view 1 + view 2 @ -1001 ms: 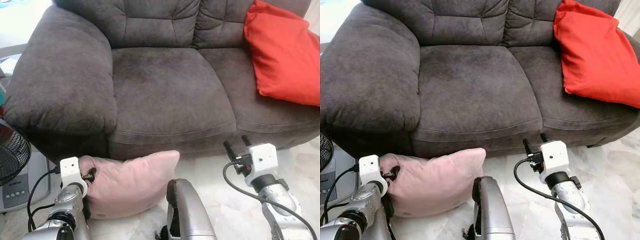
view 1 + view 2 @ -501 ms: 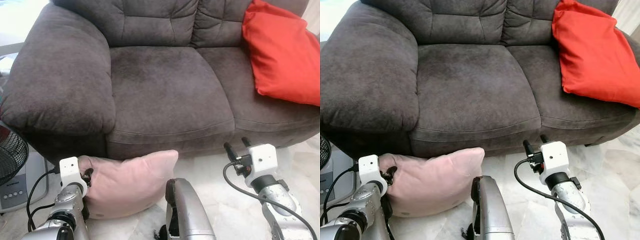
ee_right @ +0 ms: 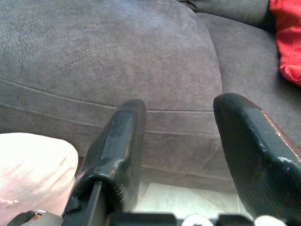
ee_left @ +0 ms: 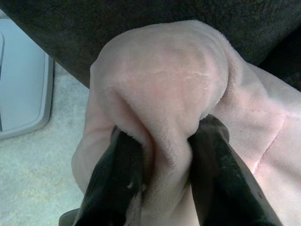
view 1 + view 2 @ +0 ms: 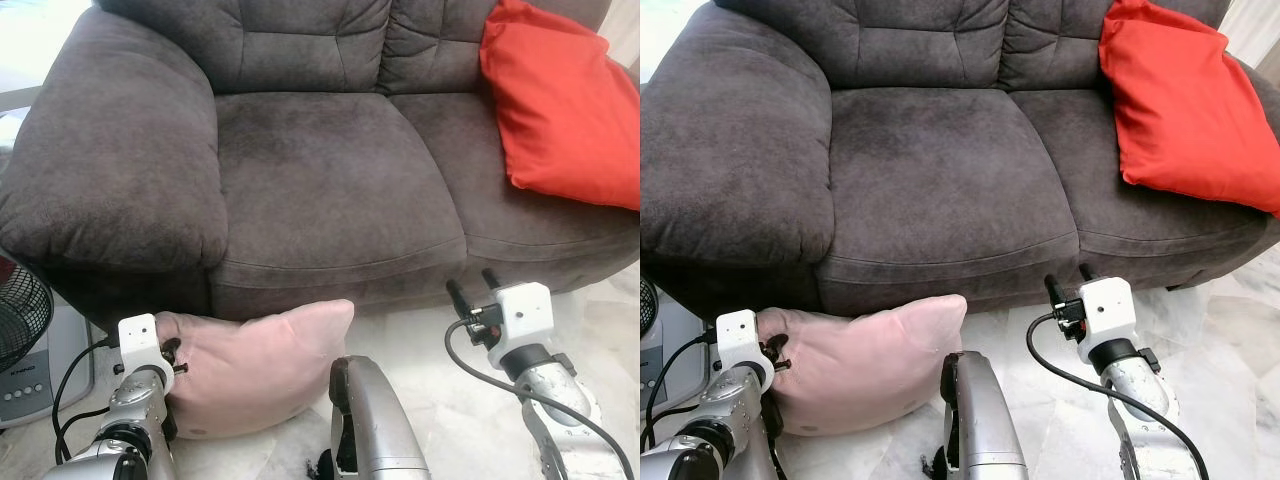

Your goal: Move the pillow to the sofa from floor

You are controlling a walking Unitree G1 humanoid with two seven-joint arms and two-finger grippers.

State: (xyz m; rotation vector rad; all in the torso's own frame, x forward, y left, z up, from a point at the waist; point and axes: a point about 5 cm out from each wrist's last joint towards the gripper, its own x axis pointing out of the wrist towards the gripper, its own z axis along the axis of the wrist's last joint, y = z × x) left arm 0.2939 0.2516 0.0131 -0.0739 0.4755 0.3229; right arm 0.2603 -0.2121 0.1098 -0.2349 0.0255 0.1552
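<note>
I see the pink pillow (image 5: 255,365) lying on the floor (image 5: 1220,340), pressed against the front base of the sofa (image 5: 330,170), below the seam between the sofa's left armrest and its left seat cushion. My left claw (image 4: 162,155) is clenched on the pillow's corner nearest the armrest; in the left wrist view its two black fingers (image 4: 117,181) pinch a bunched fold of the plush fabric between them. The pillow's far corner points up toward the sofa's front edge, and most of its body rests on the pale marble floor.

My right claw (image 5: 1068,284) hangs just in front of the sofa's base, below the gap between the two seat cushions and well apart from the pillow. Its fingers stand spread with nothing between them; the right wrist view looks past them at the sofa front and one edge of the pillow.

An orange-red cushion (image 5: 560,105) leans against the sofa's backrest on the right seat. A black fan (image 5: 20,315) on a grey base stands on the floor beside the sofa's left armrest.
</note>
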